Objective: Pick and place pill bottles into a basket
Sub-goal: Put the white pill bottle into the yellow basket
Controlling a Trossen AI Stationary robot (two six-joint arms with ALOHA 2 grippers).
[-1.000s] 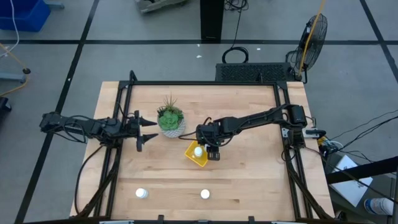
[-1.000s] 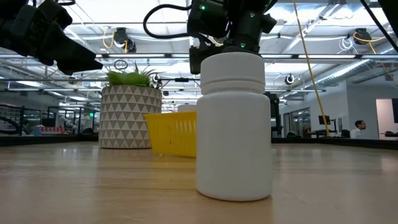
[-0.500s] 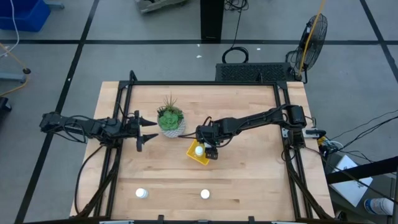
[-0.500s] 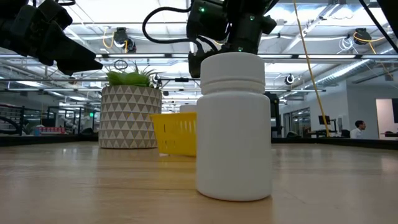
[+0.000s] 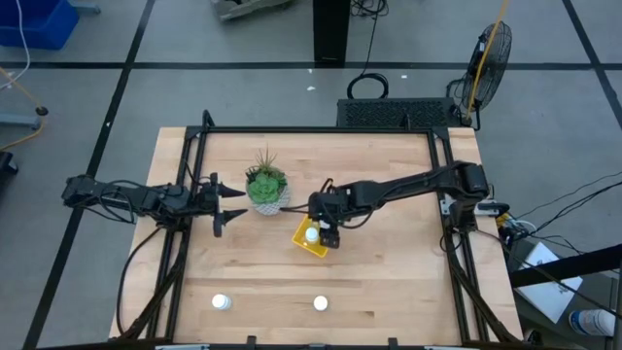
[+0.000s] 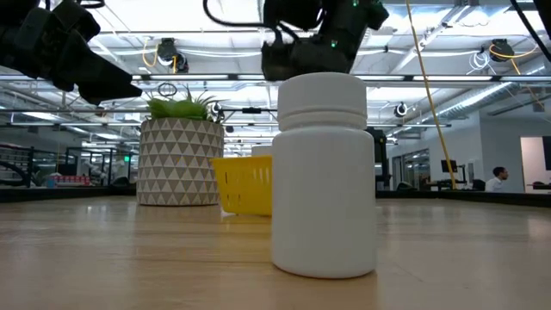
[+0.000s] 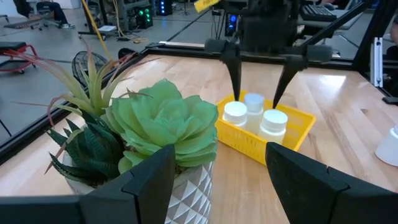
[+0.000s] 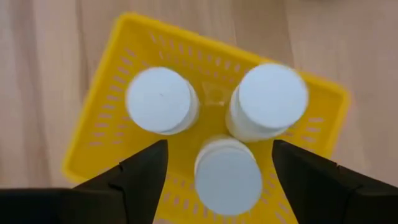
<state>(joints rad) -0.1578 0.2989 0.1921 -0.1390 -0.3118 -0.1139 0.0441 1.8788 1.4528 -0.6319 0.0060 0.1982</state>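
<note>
The wooden table (image 5: 389, 282) carries a white pot with a green plant (image 5: 267, 190) near its middle. Just beside the pot sits the yellow basket (image 5: 303, 249), with three pill bottles (image 8: 160, 99) standing upright inside it. Two more bottles (image 5: 222, 302) stand apart near the table's front edge. The right gripper (image 7: 256, 87) hangs directly over the basket, fingers spread and empty. The left gripper (image 5: 230, 202) waits beside the pot, fingers also spread, holding nothing

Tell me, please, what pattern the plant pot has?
White-and-grey triangles on the plant pot, best in the low view.
</note>
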